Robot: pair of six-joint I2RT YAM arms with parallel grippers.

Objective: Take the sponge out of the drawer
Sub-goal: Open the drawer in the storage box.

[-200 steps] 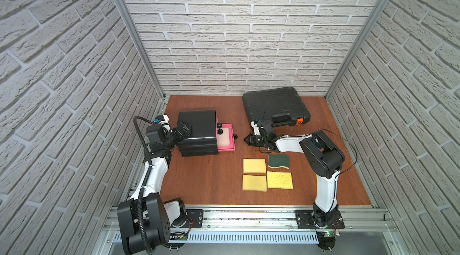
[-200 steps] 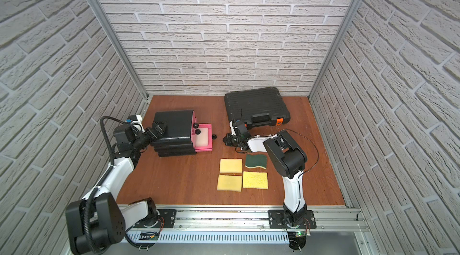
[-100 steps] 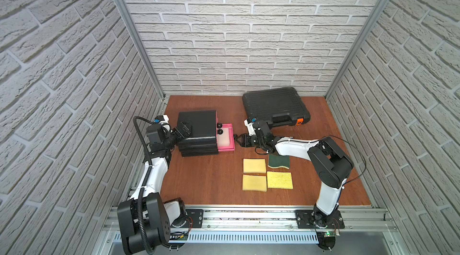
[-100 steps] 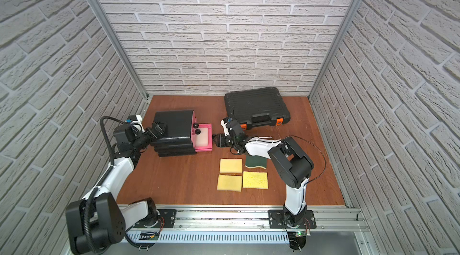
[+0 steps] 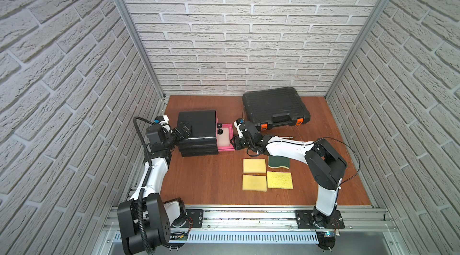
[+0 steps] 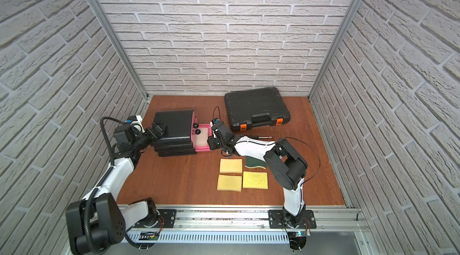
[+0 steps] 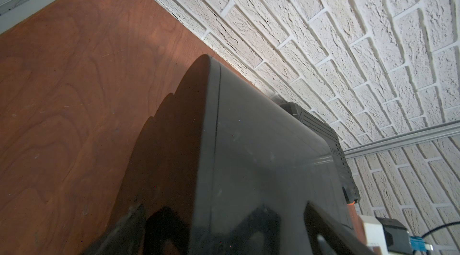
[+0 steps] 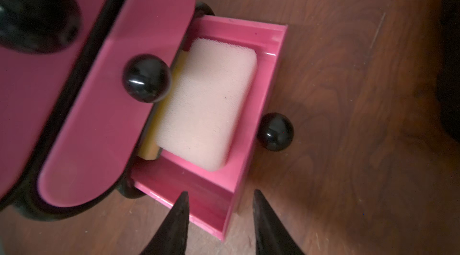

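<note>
Sponge (image 8: 206, 106) lies in open pink drawer (image 8: 272, 42), right hand (image 8: 220, 192) beside it.

We're looking into a robot test cell, probably a lab: faux-brick panels (image 5: 249, 42), aluminium posts (image 5: 134, 34), a left arm (image 5: 154, 174) and right arm (image 5: 288, 148) bolted to a slotted rail (image 5: 249, 216), wooden tabletop (image 5: 211, 179).

right wrist view: sponge (image 8: 206, 106) edge toward cabinet close to upper drawer front (image 8: 99, 116); yellow piece (image 8: 149, 151) there mostly covered | pincer fingers cropped | far knob (image 8: 32, 9) blurred, cropped | left wrist view: left pincer (image 7: 224, 216) blurred, cropped | both top views: green sponge (image 5: 278, 162) partly under right arm (image 5: 288, 148)
</note>
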